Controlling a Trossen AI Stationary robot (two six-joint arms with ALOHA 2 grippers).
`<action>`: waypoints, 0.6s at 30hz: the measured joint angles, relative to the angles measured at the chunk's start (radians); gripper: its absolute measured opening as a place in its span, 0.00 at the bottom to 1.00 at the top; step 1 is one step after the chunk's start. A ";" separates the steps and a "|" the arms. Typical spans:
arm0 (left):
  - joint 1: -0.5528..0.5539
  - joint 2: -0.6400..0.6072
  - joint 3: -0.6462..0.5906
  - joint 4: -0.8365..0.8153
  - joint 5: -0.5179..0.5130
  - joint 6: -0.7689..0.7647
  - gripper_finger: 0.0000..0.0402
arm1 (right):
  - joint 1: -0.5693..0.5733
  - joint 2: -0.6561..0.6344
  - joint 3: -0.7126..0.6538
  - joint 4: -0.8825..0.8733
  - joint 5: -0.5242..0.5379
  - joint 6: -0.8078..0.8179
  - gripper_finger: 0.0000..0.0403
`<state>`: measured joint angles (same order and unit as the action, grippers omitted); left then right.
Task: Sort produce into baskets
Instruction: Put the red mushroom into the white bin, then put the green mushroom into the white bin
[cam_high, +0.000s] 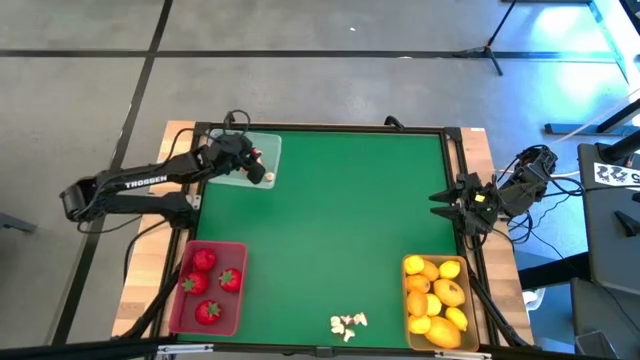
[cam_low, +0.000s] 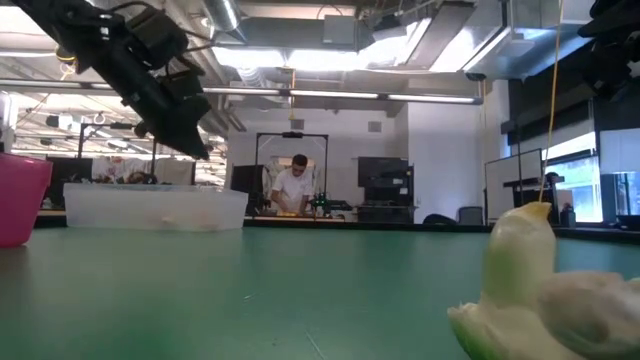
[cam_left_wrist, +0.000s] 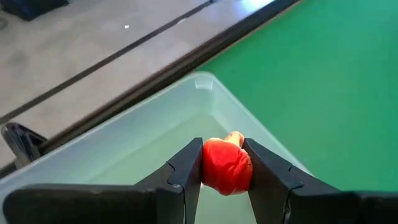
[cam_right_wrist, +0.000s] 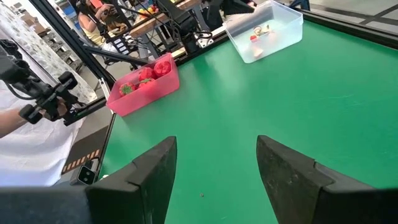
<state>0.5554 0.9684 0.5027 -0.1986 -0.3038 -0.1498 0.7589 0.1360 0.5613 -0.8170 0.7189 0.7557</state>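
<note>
Nearest the low camera, a small heap of white bits (cam_high: 349, 323) is lying loose on the green bench (cam_high: 330, 220) at its front edge — not yet sorted, to judge by its position outside any basket. To either side of it the front corners are taken: the pinkish-red basket (cam_high: 178, 305) is holding red strawberries (cam_high: 204, 261), and the tan-yellow basket (cam_high: 410, 320) is filled with yellow and orange lemons (cam_high: 437, 298). Each colour is being kept in its own basket, so the sorting appears largely done for those two kinds.

Farther back, at the bench's right edge, the right pincer (cam_right_wrist: 214, 165) is being held with its fingers partly open and nothing between them, pointed across the bench. It is judged to be waiting, parked clear so the other arm has room.

At the far left corner the clear basket (cam_high: 262, 150) is standing, with a few small white-and-red bits (cam_right_wrist: 259, 32) already lying in it. The left pincer (cam_left_wrist: 225, 168) is being held over this basket, its fingers closed narrowly on a small red piece (cam_left_wrist: 227, 167) with a pale tip showing behind it. The piece is being carried above the basket's inside rather than touching its floor — a position suited to letting it drop among the bits already gathered there. The step in hand is judged to be that release, with the front heap left for later.
</note>
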 joint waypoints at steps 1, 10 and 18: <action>0.000 0.007 -0.004 0.000 0.000 0.001 0.27 | 0.000 0.000 0.000 0.000 0.000 0.000 0.55; 0.004 0.059 -0.005 -0.001 0.019 0.049 0.45 | 0.000 0.000 0.000 0.000 0.000 0.000 0.55; -0.028 0.068 0.010 0.005 0.218 0.026 0.60 | 0.000 0.000 0.000 -0.001 0.000 -0.001 0.55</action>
<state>0.5277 1.0363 0.5123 -0.1936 -0.0863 -0.1234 0.7586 0.1360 0.5613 -0.8181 0.7186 0.7551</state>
